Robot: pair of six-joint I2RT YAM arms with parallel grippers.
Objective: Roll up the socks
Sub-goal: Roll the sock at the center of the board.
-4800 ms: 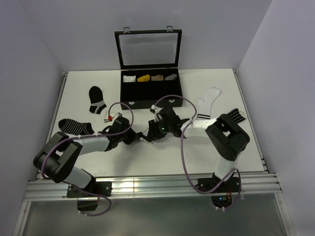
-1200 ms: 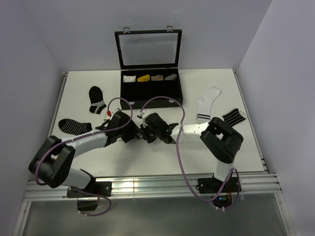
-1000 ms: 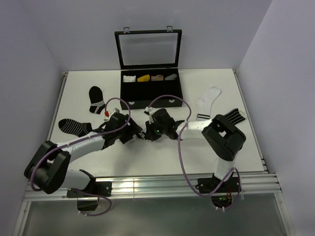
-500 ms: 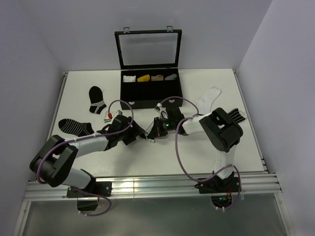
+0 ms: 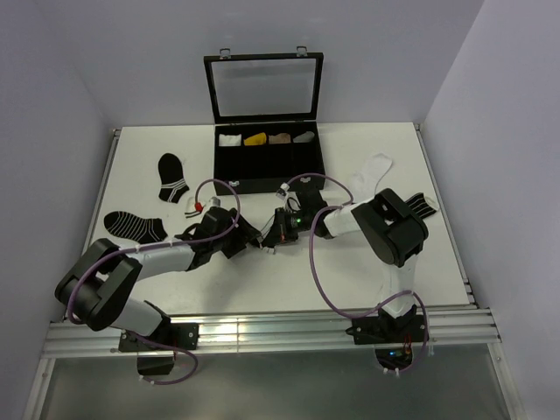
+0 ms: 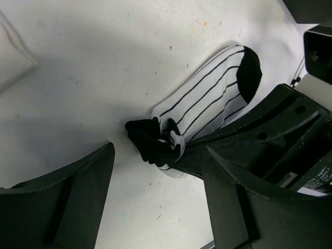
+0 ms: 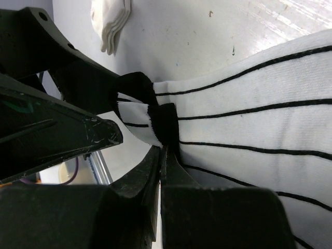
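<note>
A white sock with thin black lengthwise lines and a black toe [image 6: 210, 101] lies flat on the table, its black cuff end bunched up [image 6: 148, 142]. My right gripper [image 7: 165, 150] is shut on that bunched cuff, with the striped sock [image 7: 249, 119] spreading away from it. My left gripper [image 6: 158, 174] is open, one finger [image 6: 67, 207] on each side of the cuff and not touching it. In the top view the two grippers, left [image 5: 248, 238] and right [image 5: 270, 237], meet at mid-table and hide the sock. A folded white cloth piece [image 7: 111, 21] lies close by.
An open black box [image 5: 267, 186] with rolled socks in its back compartments stands behind the grippers. Two black socks with white stripes [image 5: 172, 177] [image 5: 133, 225] lie at left. A white sock with a dark cuff band [image 5: 369, 178] and another striped dark sock [image 5: 416, 206] lie at right.
The right wrist has shifted slightly right and its forearm has swung in over the last second. The left gripper followed it, staying open. The right jaws stayed shut on the cuff.
</note>
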